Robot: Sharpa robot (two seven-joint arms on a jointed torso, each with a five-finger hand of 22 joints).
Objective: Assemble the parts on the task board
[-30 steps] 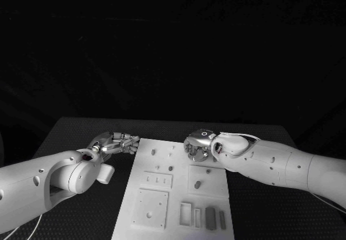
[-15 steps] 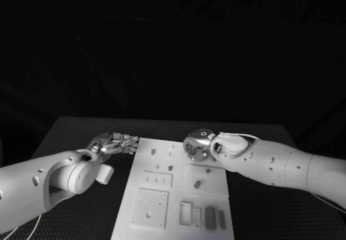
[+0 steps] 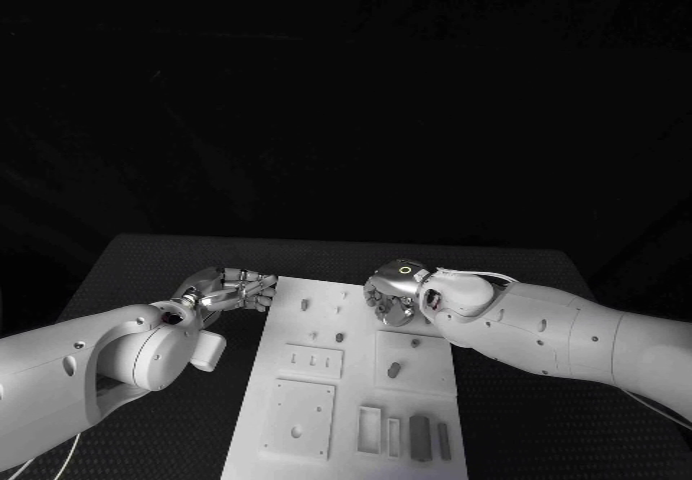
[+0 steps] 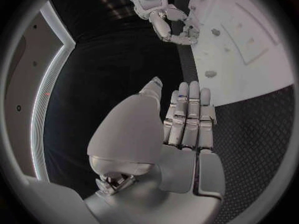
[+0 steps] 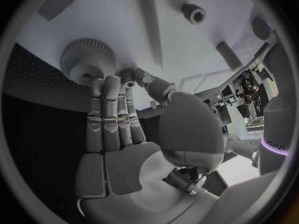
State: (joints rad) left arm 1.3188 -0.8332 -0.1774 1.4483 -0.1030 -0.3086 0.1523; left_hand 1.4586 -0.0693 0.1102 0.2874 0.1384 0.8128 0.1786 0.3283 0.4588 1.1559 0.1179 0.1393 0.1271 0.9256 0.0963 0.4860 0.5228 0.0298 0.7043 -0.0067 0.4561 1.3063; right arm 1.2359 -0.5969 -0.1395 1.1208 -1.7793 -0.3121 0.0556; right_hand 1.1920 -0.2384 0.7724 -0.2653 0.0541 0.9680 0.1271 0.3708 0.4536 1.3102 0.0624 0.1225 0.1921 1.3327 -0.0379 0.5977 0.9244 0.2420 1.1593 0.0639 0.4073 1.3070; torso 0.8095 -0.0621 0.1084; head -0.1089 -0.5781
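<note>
- Head view: the left hand (image 3: 231, 287) is seen over the black table (image 3: 137, 275), just beside the far left corner of the task board (image 3: 346, 375); its fingers are stretched out side by side and nothing is held in it.
- In the left wrist view, the left hand's fingers (image 4: 189, 112) are seen straight and close together above the black surface near the board's edge, empty.
- The task board is laid along the middle of the table, with recessed plates and small slots; a small oval part (image 3: 394, 369) is seen on a square plate near the board's middle, and a dark rectangular part (image 3: 420, 436) lies at the near end.
- The right hand (image 3: 389, 296) is placed over the far right part of the board.
- In the right wrist view, a toothed gear (image 5: 88, 59) is seen on the board, with the right hand's fingertips (image 5: 106, 80) touching its rim; whether it is gripped cannot be told.
- A round peg with a hole in its end is seen on the board, apart from the gear.
</note>
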